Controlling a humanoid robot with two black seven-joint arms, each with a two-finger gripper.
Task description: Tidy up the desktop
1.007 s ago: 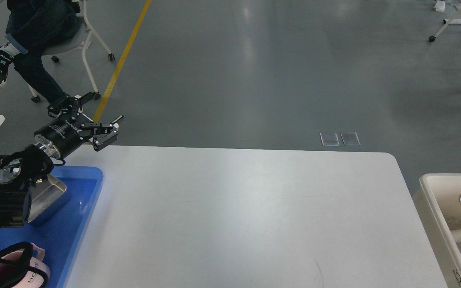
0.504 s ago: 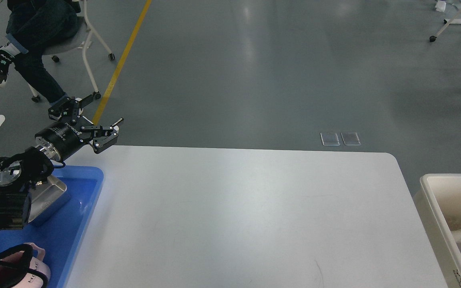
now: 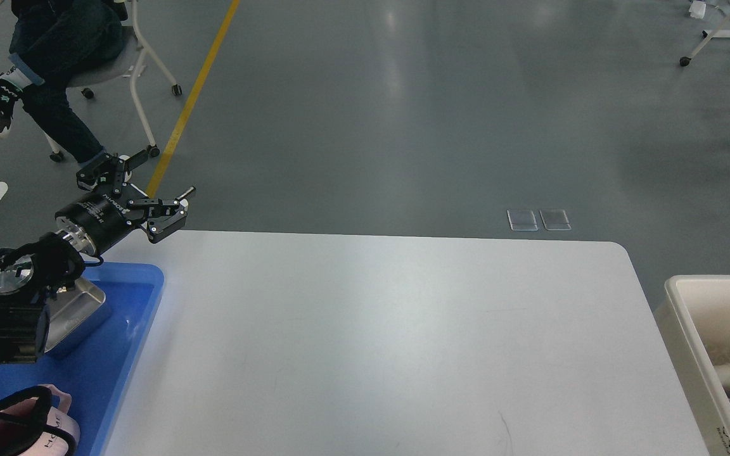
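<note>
The desktop (image 3: 377, 342) fills the middle and lower part of the head view, and its white surface shows bare, which I judge to mean the tidying is near its end. The left gripper (image 3: 143, 180) hangs above the table's corner at about 10 o'clock, its 2 fingers spread wide with nothing between them. The right gripper is out of view.

At 8 o'clock a blue tray (image 3: 140, 316) sits on the left edge of the desktop. It holds a shiny metal container (image 3: 76, 313), partly behind the arm, and a pink mug (image 3: 54, 421); it is cut off by the frame. At 4 o'clock a cream bin (image 3: 697, 335) stands just beside the table edge, with scraps inside, apparently the place for waste. A seated person (image 3: 54, 57) is at 11 o'clock, well apart.
</note>
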